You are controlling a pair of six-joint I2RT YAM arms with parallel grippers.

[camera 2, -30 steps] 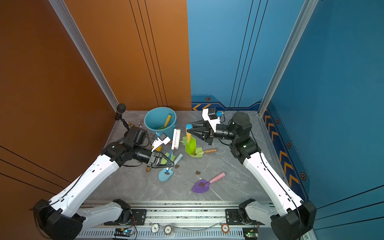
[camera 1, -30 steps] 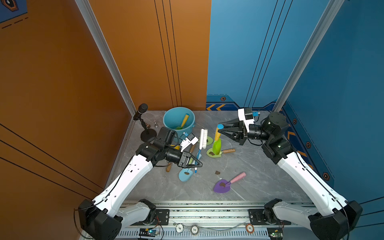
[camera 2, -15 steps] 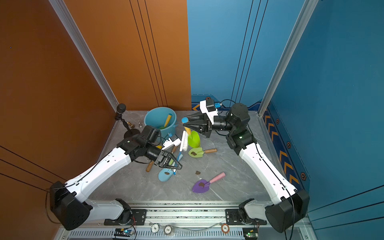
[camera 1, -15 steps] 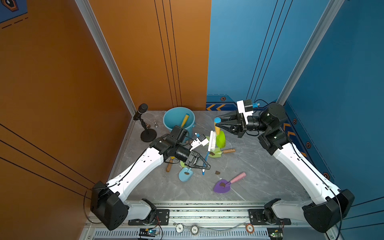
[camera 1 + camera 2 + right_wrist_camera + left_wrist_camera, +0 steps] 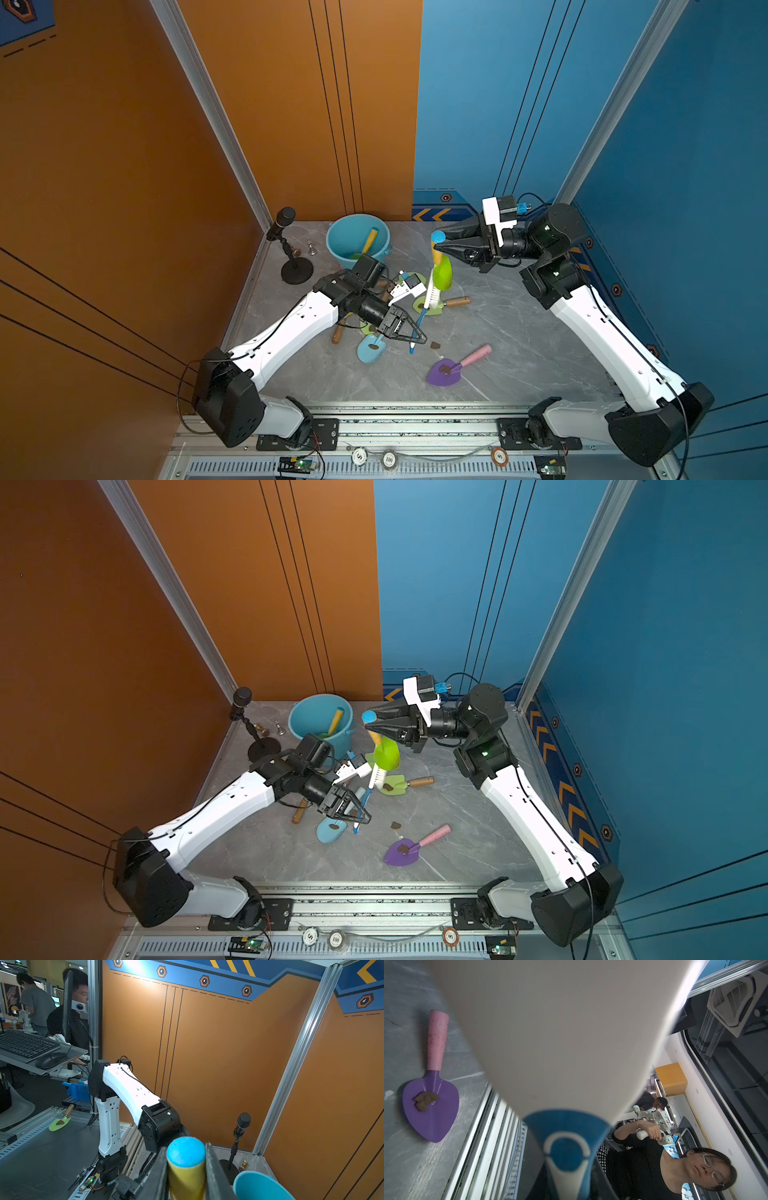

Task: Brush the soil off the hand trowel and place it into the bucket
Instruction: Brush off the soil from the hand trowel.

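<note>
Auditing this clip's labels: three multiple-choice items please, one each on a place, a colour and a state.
1. The purple trowel is: A flat on the tabletop; B held aloft; C standing upright.
2. The handle cap of the green trowel is: A pink; B blue; C brown.
3. The right gripper is: A open; B shut on the green trowel; C out of view.
Key: 1A, it lies on the grey slab; 2B, a blue disc shows at the jaws; 3B, the jaws clamp its handle.
</note>
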